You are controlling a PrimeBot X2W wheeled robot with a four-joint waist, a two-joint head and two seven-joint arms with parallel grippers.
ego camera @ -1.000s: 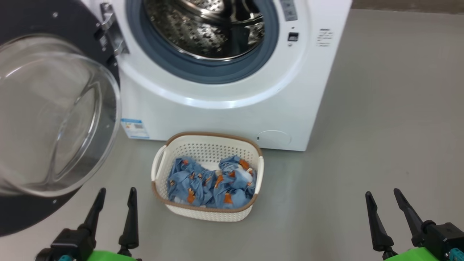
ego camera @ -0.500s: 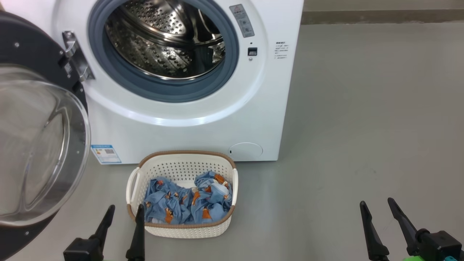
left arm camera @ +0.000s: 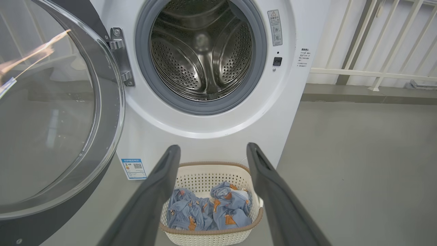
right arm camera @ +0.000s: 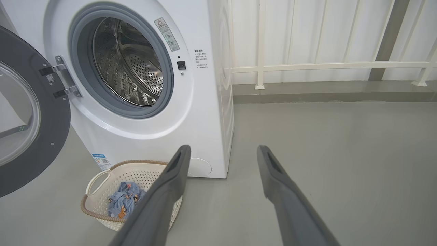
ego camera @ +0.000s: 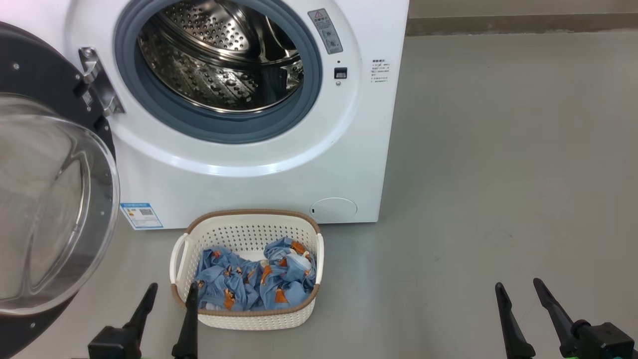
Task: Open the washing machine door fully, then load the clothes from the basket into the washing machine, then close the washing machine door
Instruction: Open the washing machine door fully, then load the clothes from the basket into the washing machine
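Sitting near the washing machine door (ego camera: 50, 194), the basket (ego camera: 249, 233) borders open floor (ego camera: 473, 174).

A white railing (right arm camera: 327, 65) stands on a grey kerb (right arm camera: 334, 92) behind grey floor (right arm camera: 341, 153).

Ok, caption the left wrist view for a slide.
Open left gripper faces basket of clothes before the open washing machine.

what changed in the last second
The head camera moved: washer, door and basket shift left together in its view, not on the floor. Nothing taken or let go. Unchanged: door open, clothes in basket, left end effector and right end effector open, empty.
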